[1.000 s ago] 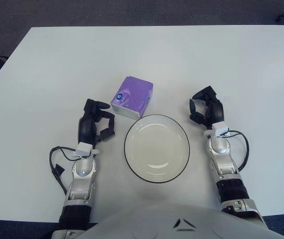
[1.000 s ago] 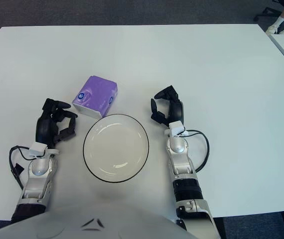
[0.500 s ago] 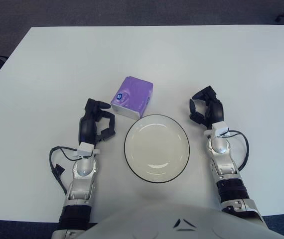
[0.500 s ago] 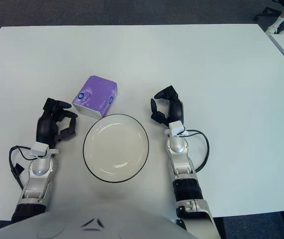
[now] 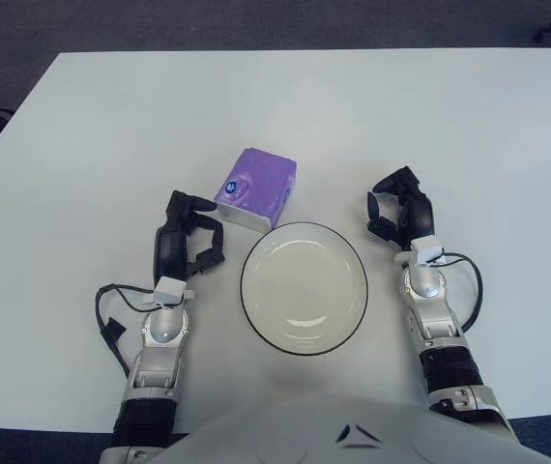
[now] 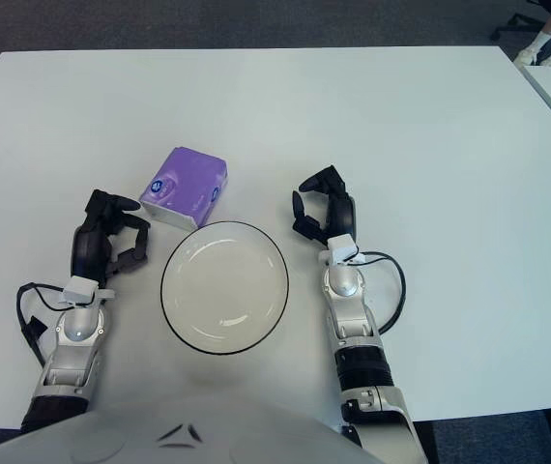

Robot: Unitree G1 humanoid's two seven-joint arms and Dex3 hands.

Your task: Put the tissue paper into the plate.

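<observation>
A white table is carrying a purple soft tissue pack, lying just beyond a white black-rimmed plate. The left hand, fingers loosely apart and empty, is hovering near-left of it; the right hand is showing right of the plate. A shallow pinch risks nudging the pack away.

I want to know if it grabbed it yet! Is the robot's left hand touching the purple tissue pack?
Apart. In the left eye view, a strip of white table shows between the left hand and the tissue pack.
</observation>
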